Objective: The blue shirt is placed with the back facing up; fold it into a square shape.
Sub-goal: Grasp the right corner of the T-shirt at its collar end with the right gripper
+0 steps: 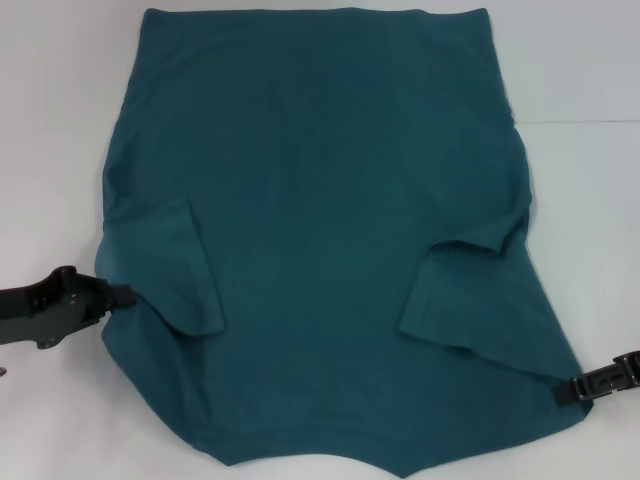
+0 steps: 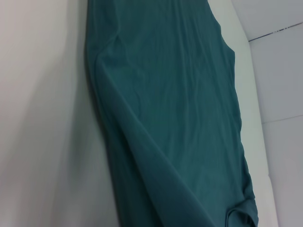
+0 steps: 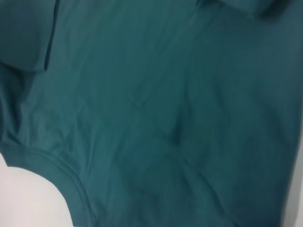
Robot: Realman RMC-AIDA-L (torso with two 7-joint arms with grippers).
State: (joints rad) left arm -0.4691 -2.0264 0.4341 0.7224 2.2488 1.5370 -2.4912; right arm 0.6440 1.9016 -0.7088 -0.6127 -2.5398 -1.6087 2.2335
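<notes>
Shirt (image 1: pixel 320 250) teal, plain, sleeves folded inward; left gripper (image 1: pixel 125 296), right gripper (image 1: pixel 565 390) pinching edges.

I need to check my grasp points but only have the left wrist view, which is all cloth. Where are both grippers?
Observer: In the head view the left gripper sits at the blue shirt's left edge, beside the folded-in left sleeve.
Operator: And the right one?
Observer: The right gripper is at the shirt's near right corner, below the folded-in right sleeve.
Operator: Any lettering showing?
Observer: None; the upward face is plain.
</notes>
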